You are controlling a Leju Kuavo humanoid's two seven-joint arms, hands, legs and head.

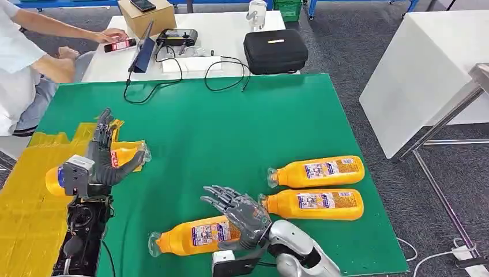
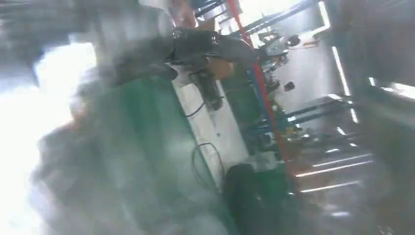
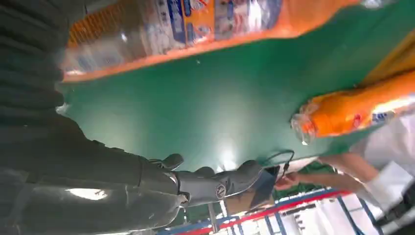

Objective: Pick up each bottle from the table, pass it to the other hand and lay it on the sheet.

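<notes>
Bottles number four in the head view, all orange with labels. One bottle (image 1: 86,164) lies on the yellow sheet (image 1: 26,213) at the left edge of the green tabletop (image 1: 230,133), with the left robot hand (image 1: 106,153) over it, fingers extended across its body; whether those fingers grip it or merely rest on it I cannot tell, and the left wrist view is too blurred to help. Three more wait on the green surface: the nearest bottle (image 1: 193,235) lies just beside the right robot hand (image 1: 239,210), whose fingers are spread apart and hold nothing, hovering at that bottle's base end; the two others, an upper bottle (image 1: 317,171) and a lower bottle (image 1: 316,204), lie side by side to the right. So roughly one of four looks delivered, or is in the last stage of being laid down, and three full pick-pass-lay rounds appear to be left. A person (image 1: 23,52) sits at the far white table with a phone.
</notes>
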